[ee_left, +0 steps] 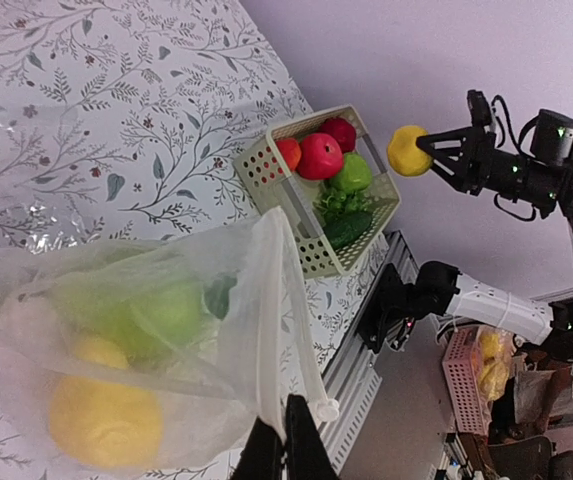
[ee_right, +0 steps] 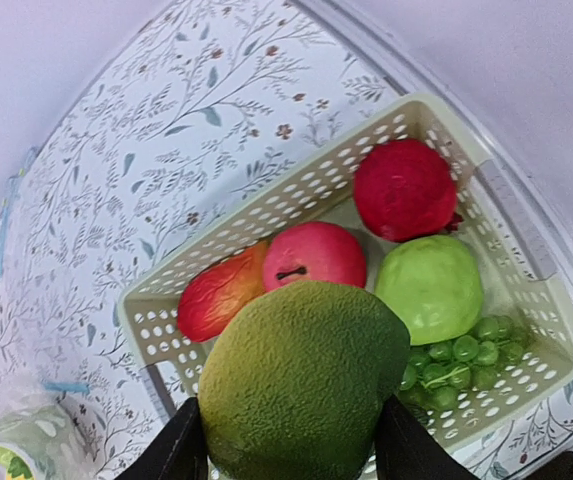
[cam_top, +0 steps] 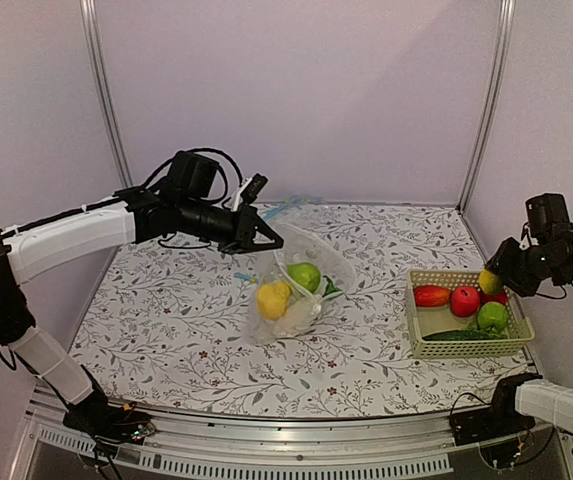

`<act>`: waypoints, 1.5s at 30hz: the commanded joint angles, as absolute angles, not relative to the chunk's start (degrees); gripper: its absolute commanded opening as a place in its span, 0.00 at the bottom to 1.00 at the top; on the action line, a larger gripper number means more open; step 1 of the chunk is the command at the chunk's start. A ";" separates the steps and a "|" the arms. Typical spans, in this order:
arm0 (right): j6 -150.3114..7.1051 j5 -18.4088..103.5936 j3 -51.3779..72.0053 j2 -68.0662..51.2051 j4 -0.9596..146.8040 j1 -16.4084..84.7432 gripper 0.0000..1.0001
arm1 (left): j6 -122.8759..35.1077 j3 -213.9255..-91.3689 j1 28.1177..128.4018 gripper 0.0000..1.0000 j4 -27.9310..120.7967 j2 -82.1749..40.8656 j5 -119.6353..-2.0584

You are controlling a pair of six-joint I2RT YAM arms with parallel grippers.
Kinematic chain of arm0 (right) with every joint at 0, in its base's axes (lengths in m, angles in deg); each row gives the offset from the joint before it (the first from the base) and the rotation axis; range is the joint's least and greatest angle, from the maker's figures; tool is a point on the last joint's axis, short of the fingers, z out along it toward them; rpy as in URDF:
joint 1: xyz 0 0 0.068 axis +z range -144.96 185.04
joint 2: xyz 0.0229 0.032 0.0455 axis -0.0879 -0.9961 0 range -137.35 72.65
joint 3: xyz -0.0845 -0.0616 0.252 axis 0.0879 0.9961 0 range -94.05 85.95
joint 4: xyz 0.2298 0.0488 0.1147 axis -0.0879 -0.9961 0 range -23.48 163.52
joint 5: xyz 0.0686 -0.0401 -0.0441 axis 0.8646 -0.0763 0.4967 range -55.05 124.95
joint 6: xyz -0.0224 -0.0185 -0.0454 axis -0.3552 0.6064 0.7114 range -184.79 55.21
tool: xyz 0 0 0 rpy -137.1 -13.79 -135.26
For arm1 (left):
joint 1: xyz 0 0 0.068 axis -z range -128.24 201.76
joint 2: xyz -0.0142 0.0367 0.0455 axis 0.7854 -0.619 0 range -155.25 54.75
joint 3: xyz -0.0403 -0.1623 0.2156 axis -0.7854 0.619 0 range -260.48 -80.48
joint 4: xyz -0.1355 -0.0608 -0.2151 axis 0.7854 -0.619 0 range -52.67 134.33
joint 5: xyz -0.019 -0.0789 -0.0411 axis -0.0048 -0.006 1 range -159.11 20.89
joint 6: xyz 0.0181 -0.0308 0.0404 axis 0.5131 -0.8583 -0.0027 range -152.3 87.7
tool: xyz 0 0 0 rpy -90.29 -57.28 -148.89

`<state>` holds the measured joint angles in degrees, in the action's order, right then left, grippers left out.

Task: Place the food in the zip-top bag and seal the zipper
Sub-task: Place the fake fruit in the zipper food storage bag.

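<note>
The clear zip-top bag (cam_top: 311,262) stands in the middle of the table, mouth held up. My left gripper (cam_top: 267,240) is shut on its rim strip; in the left wrist view the gripper (ee_left: 286,440) pinches the zipper edge (ee_left: 279,300). Inside the bag lie a yellow pear (cam_top: 273,298), a green fruit (cam_top: 305,275) and a white piece (cam_top: 300,317). My right gripper (cam_top: 498,274) is shut on a yellow-green lemon (ee_right: 301,385) and holds it above the basket (cam_top: 418,346). It also shows in the left wrist view (ee_left: 409,150).
The cream basket (ee_right: 266,205) at the right holds red fruits (ee_right: 309,255), a green apple (ee_right: 431,288), green grapes (ee_right: 461,362) and a dark cucumber (cam_top: 456,336). A second clear bag with a blue strip (cam_top: 284,208) lies at the back.
</note>
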<state>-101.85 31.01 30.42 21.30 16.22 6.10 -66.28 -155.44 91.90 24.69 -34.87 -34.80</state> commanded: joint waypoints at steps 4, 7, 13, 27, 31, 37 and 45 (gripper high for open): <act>-99.33 44.14 25.85 20.04 26.94 21.33 0.46 | -65.32 -158.11 92.62 0.00 25.35 -35.59 -33.18; -98.57 46.55 24.16 17.91 32.15 28.66 0.46 | -65.38 -158.52 92.88 0.00 25.35 -35.91 -32.99; -95.93 49.19 21.54 13.19 39.66 40.51 0.46 | -65.69 -158.70 93.11 0.00 25.45 -36.16 -32.63; -88.62 49.04 14.91 -6.87 49.11 55.11 0.47 | -65.10 -158.77 93.60 0.00 25.09 -36.44 -32.03; -87.37 49.81 12.12 -12.79 49.39 56.09 0.47 | -65.05 -158.79 93.75 0.00 24.93 -36.34 -31.80; -86.55 49.62 11.29 -18.47 50.31 56.59 0.57 | -64.26 -159.10 93.77 0.00 24.42 -36.17 -32.22; -84.97 45.35 11.01 -16.79 49.05 56.63 0.98 | -63.10 -159.42 93.69 0.00 24.24 -36.29 -32.79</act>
<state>-86.59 48.38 12.45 -18.92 49.20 56.28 -64.97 -157.58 92.99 23.62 -35.73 -32.68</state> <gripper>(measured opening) 0.964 0.006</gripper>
